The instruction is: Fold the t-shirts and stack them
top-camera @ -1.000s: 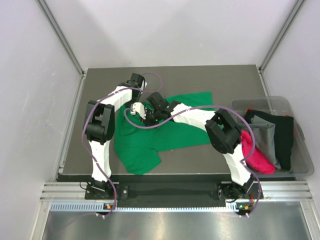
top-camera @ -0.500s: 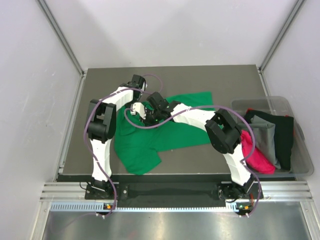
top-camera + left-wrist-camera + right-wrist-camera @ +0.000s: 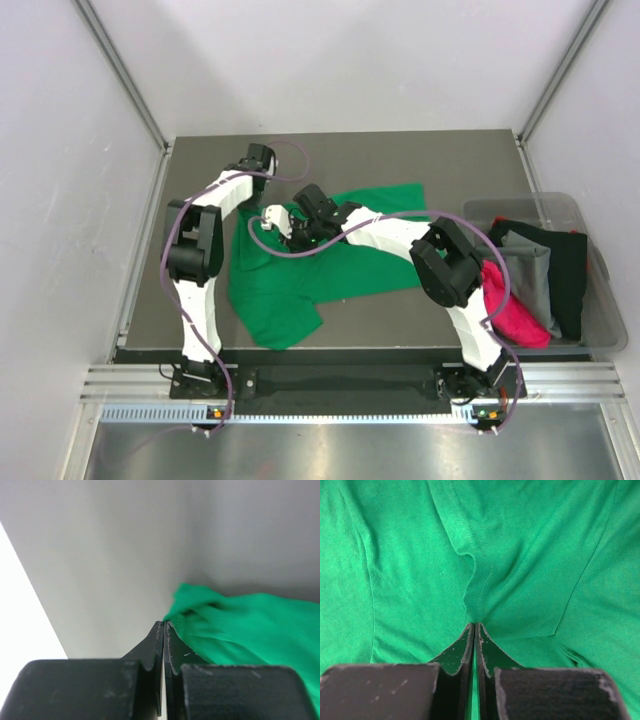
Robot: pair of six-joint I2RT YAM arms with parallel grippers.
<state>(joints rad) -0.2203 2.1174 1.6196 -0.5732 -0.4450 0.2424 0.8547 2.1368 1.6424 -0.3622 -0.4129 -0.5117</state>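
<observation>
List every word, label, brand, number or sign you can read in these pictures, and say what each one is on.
None: no text can be read in any view.
The green t-shirt is plain, with no print or tag showing.
The clothes in the bin show no lettering.
The arms carry no label that is legible.

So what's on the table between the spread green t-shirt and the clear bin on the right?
Nothing lies there: between the green t-shirt and the clear bin is bare dark table, partly overhung by the right arm. Top external view.
</observation>
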